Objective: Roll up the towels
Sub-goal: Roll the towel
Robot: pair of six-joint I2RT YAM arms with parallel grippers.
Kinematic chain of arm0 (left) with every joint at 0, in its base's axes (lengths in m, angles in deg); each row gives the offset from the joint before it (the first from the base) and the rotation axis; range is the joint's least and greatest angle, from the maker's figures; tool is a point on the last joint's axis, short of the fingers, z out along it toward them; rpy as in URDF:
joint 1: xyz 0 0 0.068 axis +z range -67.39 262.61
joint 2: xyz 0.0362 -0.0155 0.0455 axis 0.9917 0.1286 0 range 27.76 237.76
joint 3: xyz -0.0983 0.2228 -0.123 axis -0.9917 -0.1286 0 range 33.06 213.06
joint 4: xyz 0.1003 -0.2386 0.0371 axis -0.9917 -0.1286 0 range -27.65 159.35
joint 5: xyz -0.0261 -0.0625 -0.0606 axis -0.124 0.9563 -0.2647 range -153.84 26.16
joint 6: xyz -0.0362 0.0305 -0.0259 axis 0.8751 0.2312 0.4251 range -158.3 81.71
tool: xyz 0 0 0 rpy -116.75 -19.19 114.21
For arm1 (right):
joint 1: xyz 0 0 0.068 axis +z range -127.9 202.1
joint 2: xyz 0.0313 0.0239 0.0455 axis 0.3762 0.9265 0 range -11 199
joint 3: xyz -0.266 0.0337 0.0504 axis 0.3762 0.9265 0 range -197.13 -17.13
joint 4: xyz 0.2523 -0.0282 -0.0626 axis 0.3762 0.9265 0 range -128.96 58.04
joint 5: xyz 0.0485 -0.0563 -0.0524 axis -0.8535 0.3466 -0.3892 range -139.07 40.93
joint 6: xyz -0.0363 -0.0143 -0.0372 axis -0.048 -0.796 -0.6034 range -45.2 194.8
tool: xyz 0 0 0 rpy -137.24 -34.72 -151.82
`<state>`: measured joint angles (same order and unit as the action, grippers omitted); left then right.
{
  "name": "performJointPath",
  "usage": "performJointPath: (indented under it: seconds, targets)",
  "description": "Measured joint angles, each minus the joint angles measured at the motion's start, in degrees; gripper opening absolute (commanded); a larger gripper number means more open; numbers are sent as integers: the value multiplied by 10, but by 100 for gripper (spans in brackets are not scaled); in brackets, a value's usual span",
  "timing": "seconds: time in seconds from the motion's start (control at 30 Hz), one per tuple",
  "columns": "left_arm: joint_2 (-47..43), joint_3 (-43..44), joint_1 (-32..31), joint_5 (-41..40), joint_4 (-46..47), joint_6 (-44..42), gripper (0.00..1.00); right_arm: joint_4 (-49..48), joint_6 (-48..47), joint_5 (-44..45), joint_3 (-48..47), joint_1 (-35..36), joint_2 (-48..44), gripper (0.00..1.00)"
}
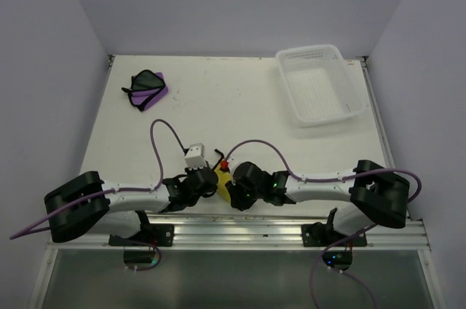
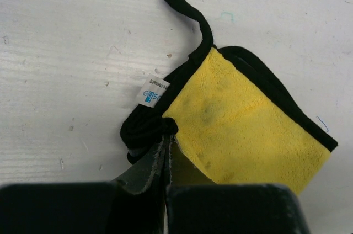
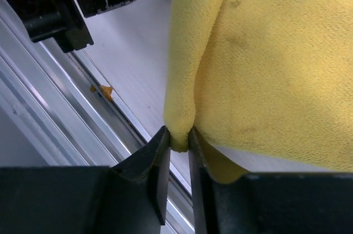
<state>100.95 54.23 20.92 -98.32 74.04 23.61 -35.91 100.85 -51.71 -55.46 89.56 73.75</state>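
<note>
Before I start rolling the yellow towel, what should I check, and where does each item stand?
1. Left gripper clamped on the yellow towel at its black-edged corner: ok.
2. Right gripper pinching a yellow fold: ok.
3. Towel lying flat for rolling: not ok, bunched at the right gripper.
4. Room to the metal rail at the near edge: not ok, tight.
5. Purple towel out of the way: ok, far left.
6. Basket out of the way: ok, far right.

Pretty plain setup: scuffed white flat tabletop [image 1: 233, 105] boxed in by bare pale lavender walls [image 1: 240, 3] left, right and far, ribbed aluminium rail [image 1: 240, 230] along the near edge, soft even light.
</note>
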Motion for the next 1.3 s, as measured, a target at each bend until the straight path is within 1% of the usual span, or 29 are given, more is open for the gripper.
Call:
performJointPath:
  seconds: [0.17,0.27,0.3,0.37,0.57,0.73,0.83,0.87,0.93,0.97,1.03,1.1,1.13,1.3]
  targets:
    - [0,0,1,0,0,0,0,-19,35,2,11,0,-3,16]
    - [0,0,2,2,0,0,0,-51,66,1,38,-4,-11,9]
    - [0,0,2,2,0,0,0,-64,77,0,48,-5,-12,4]
    - [0,0,3,2,0,0,0,-101,100,-5,68,-10,-12,0]
    - [-1,1,7,7,0,-1,0,-244,176,-42,141,-38,-9,0]
    - [-2,1,13,13,0,-3,0,-371,240,-92,196,-75,16,0]
    - [-2,2,14,15,0,-7,0,-412,259,-109,205,-85,37,6]
    - [-2,2,15,15,-1,-9,0,-421,262,-112,205,-87,42,12]
    - [-1,4,18,15,-2,-16,0,-430,265,-117,204,-88,49,17]
    - [0,6,18,15,-3,-18,0,-429,264,-119,203,-88,49,23]
    - [5,10,18,13,-5,-24,0,-413,260,-121,191,-87,46,29]
    - [9,16,19,10,-9,-29,0,-374,248,-118,172,-85,37,35]
    - [11,18,19,10,-12,-30,0,-348,239,-115,160,-85,29,41]
    - [14,21,19,8,-14,-32,0,-200,195,-62,120,-85,-37,43]
